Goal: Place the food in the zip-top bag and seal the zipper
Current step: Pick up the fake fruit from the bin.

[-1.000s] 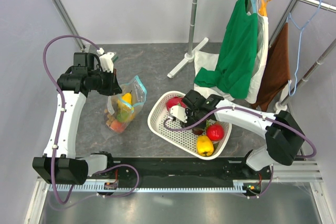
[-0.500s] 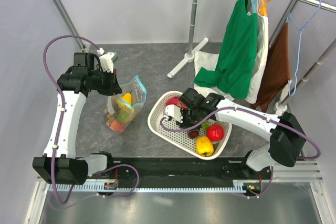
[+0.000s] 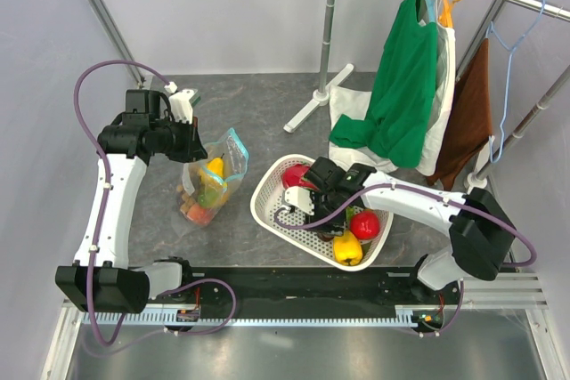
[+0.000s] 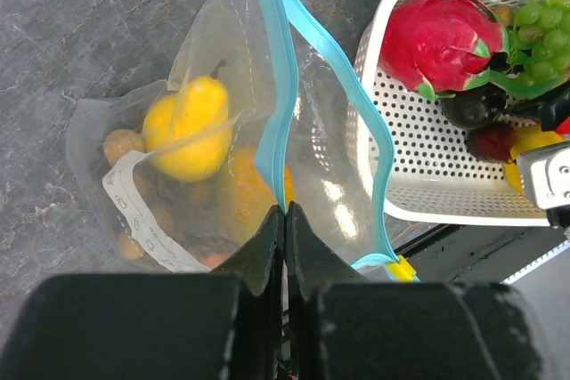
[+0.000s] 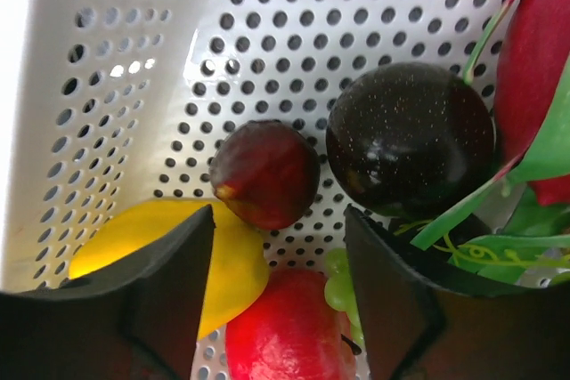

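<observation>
Item 1, left gripper: jaws pressed together on one lip of the zip-top bag, pinching it at the teal zipper and holding the mouth up and agape; in the top view the gripper sits at the bag's 11 o'clock. Item 2, zip-top bag: stands on the grey table at the 9 o'clock side of the white basket, unsealed, already carrying a yellow pear and several smaller pieces beneath it. Item 3, right gripper: down inside the basket, jaws parted wide with nothing between them, a small dark red fruit just off the fingertips at 12 o'clock and a black round fruit close beside that at its 3 o'clock. Step in hand, as judged: loading, with the next piece not yet gripped and sealing some way off. Next move calls for: lowering astride the dark red fruit, one finger slipped between it and the black neighbour, closing, lifting over the basket wall, then carrying towards 9 o'clock to drop it through the held-open mouth
</observation>
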You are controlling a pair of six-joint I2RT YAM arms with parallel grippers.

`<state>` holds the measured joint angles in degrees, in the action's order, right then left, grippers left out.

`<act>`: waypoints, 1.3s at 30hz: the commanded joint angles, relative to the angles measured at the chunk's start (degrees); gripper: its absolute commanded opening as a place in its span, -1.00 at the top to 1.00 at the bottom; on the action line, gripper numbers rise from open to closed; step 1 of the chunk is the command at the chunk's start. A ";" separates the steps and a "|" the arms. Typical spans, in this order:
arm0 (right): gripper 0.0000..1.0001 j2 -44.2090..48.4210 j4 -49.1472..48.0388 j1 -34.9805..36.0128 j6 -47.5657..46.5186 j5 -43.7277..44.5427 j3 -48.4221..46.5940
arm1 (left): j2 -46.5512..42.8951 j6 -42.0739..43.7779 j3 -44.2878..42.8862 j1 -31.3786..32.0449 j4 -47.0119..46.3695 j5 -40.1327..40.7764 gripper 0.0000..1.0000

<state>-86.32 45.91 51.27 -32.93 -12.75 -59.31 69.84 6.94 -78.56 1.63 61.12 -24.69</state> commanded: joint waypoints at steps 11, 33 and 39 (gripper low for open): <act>-0.54 -2.71 -6.27 0.24 4.53 0.28 3.58 | -0.41 -0.44 -0.27 0.04 -1.80 -1.77 0.96; 0.42 0.29 1.74 0.32 14.36 -13.17 -23.37 | -1.11 -0.17 0.96 0.04 -1.88 -2.12 0.96; 0.39 -8.48 -10.91 0.24 21.67 -11.24 -39.38 | -1.20 -0.43 1.48 0.04 -1.80 -3.00 0.96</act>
<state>-88.49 44.73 51.55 -17.87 -22.92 -90.41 69.78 6.96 -77.38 1.63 60.88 -25.82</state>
